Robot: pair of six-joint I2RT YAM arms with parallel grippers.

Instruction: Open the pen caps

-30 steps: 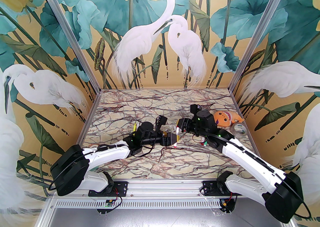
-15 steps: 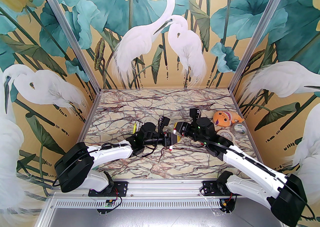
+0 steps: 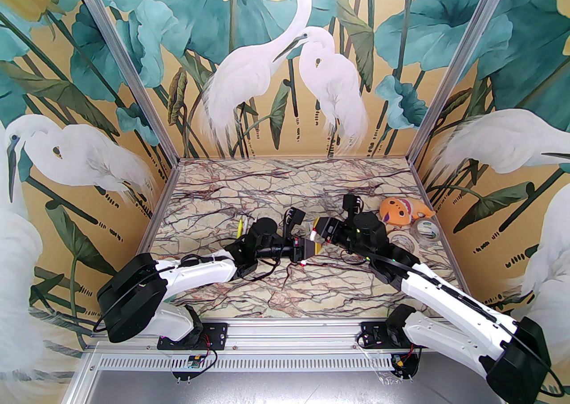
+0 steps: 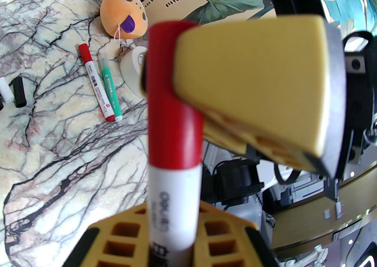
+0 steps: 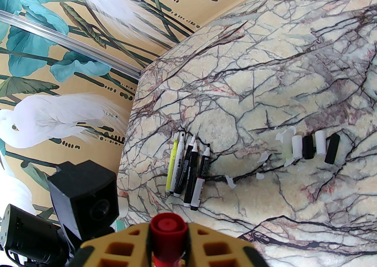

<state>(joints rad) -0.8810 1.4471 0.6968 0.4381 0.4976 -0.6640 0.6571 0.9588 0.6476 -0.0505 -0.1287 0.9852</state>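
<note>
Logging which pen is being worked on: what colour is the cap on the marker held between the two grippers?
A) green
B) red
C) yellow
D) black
B: the red cap sits on the white barrel clamped in the left gripper, and the right gripper grips that cap.

My top camera looks down from behind the arm bases (image 3: 285, 333) over the whole tabletop (image 3: 285, 295). My wrist cameras face each other, both close on the red-capped pen (image 4: 173, 148) between them.
</note>
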